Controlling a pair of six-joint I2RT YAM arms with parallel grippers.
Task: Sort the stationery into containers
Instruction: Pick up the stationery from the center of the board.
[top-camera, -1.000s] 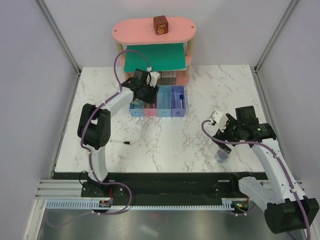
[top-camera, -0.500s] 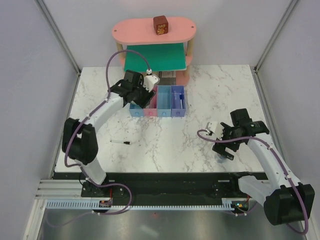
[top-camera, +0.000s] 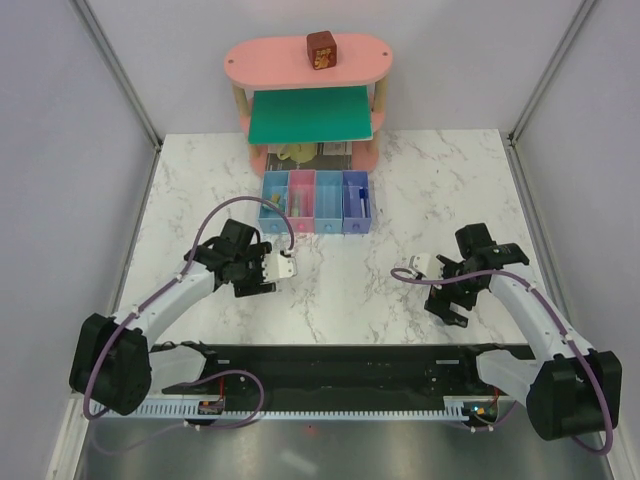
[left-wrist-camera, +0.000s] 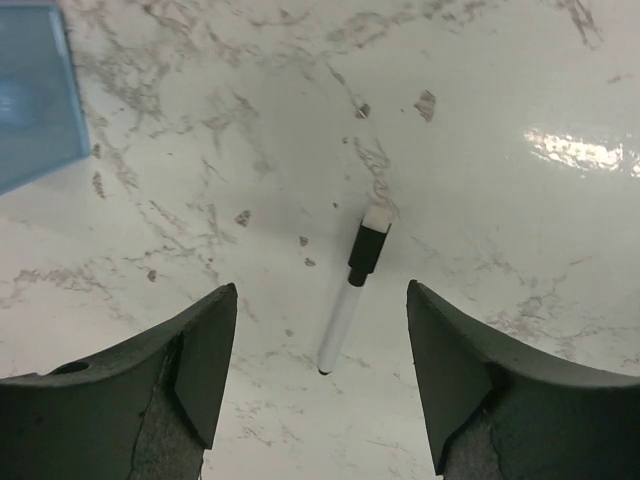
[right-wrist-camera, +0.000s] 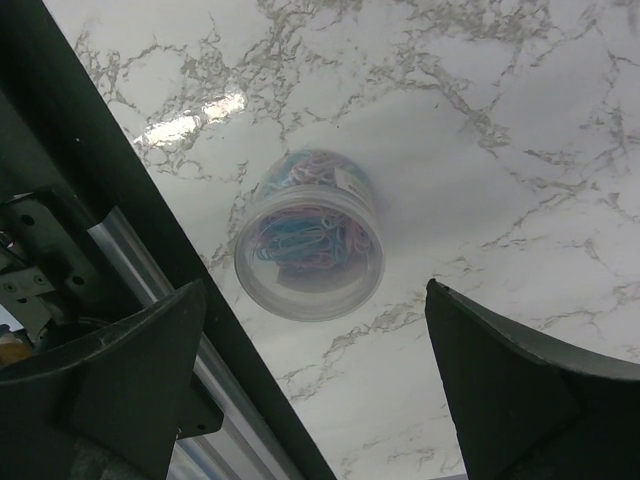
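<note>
Left gripper (left-wrist-camera: 320, 295) hovers over the marble table (left-wrist-camera: 520, 80), fingers spread wide and touching nothing. A thin pen (left-wrist-camera: 352, 290), white barrel with a black cap, lies flat on the table between them. Right gripper (right-wrist-camera: 315, 320) is also wide apart, straddling a clear round tub of coloured paper clips (right-wrist-camera: 310, 245) near the table's front edge, no contact visible. The row of four bins (top-camera: 315, 205) sits well behind, just in front of the shelf unit (top-camera: 310, 115). A blue-capped pen (top-camera: 360, 196) lies in the rightmost bin.
</note>
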